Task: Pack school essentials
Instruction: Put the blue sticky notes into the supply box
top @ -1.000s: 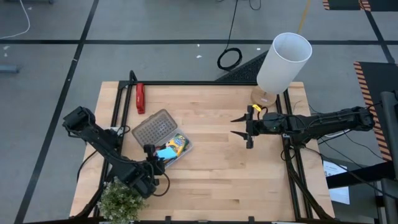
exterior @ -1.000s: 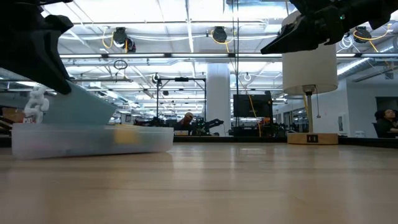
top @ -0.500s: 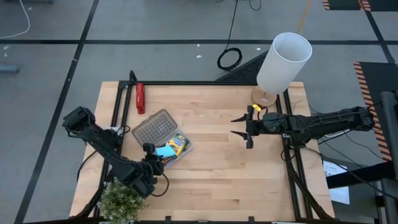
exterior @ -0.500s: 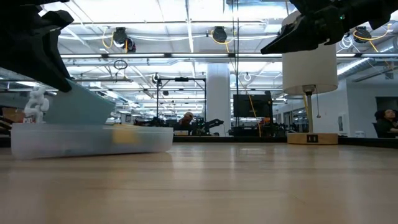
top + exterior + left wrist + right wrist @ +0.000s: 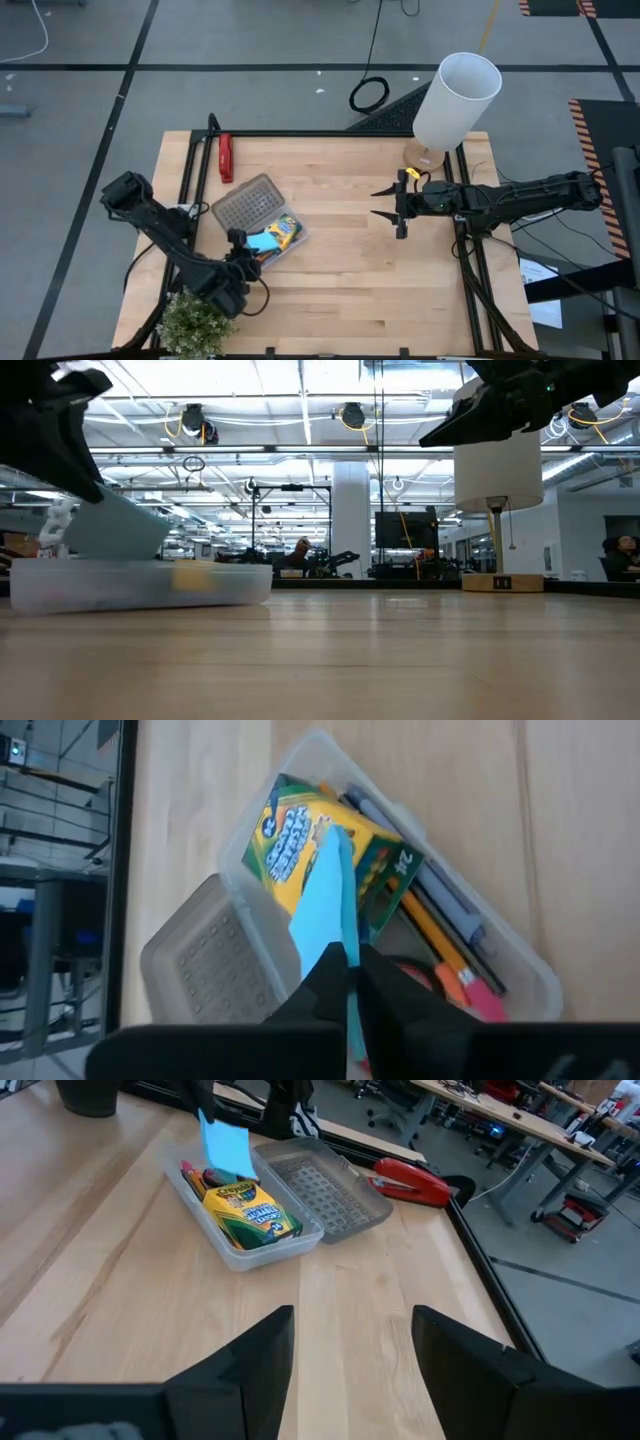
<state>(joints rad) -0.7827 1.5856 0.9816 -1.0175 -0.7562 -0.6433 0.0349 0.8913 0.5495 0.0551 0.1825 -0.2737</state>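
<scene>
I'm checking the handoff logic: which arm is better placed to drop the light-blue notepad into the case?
Left: its gripper is shut on the notepad, directly over the clear case; the right gripper hangs open, well away.

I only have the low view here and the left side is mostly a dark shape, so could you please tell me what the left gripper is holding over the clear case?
Observer: The left gripper is shut on the light-blue notepad, pinching its edge.
Operator: Thank you. What sits under the notepad?
Observer: The yellow-green crayon box lies in the clear case, directly under the notepad.
Operator: Is anything else in there already?
Observer: Yes, an orange pencil and a blue pen lie beside the crayon box.
Operator: And the right arm?
Observer: The right gripper hovers open over bare table, well clear of the case.
</scene>
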